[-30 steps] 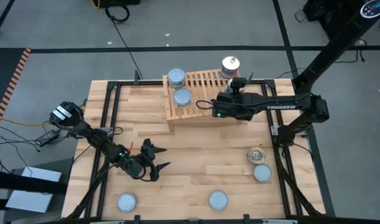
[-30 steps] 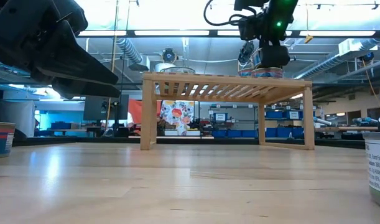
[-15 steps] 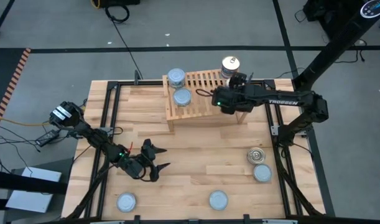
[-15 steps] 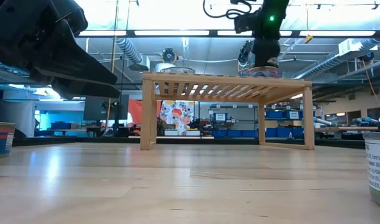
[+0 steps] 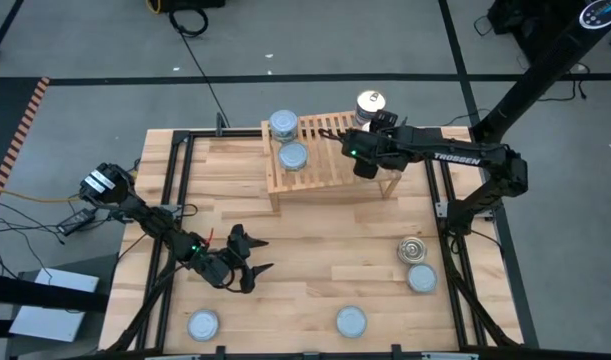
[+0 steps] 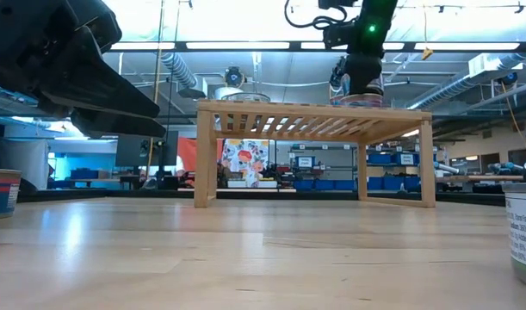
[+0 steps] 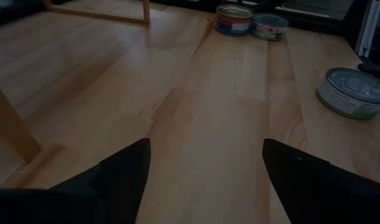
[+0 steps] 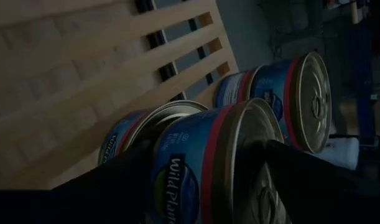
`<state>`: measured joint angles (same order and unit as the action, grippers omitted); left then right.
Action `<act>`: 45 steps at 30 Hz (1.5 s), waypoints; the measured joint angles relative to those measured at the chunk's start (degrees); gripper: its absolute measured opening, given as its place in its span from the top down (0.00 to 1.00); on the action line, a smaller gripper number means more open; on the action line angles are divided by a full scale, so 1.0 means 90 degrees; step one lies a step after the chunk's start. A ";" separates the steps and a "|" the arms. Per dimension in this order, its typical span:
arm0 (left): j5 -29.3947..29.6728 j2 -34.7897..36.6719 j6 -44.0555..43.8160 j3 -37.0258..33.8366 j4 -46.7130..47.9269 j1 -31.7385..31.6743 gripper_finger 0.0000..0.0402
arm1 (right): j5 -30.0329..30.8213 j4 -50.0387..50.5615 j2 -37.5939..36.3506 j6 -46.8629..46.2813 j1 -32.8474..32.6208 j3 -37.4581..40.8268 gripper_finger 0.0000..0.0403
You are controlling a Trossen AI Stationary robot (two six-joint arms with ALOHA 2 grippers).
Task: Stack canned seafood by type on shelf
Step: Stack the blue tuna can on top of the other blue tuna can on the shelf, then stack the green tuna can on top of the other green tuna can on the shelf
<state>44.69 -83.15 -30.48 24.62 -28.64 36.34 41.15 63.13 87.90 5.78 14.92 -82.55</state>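
While the left gripper [image 5: 247,254] idles spread near the table's front, the right gripper [image 5: 382,122], fingers spread, has stayed over the shelf [image 5: 315,168] beside the gold-lidded tin [image 5: 370,103] at its far right corner, suggesting placement there is finished.

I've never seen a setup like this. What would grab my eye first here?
Probably the wooden shelf at the table's far edge, with tins on its slatted top: two silvery ones at one end, a golden-lidded stack at the other. The right gripper reaches over that golden stack. The left gripper waits low over the near side of the table, fingers spread, with more tins scattered around.
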 joint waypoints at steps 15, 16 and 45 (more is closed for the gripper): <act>0.0002 0.0000 -0.0002 0.0000 0.0000 0.0000 0.22 | -0.0301 -0.0200 -0.0154 -0.0406 -0.0005 0.0006 0.20; 0.0000 0.0000 -0.0002 0.0000 0.0000 0.0000 0.22 | -0.0315 -0.0211 -0.0187 -0.0465 -0.0005 0.0006 0.20; 0.0494 0.0000 -0.0316 0.0000 0.0291 -0.0223 0.25 | -0.0256 -0.0893 -0.0421 -0.0412 -0.0195 0.0006 0.30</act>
<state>49.13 -83.15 -33.33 24.62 -26.03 34.33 38.85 55.09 84.11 2.07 13.16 -82.50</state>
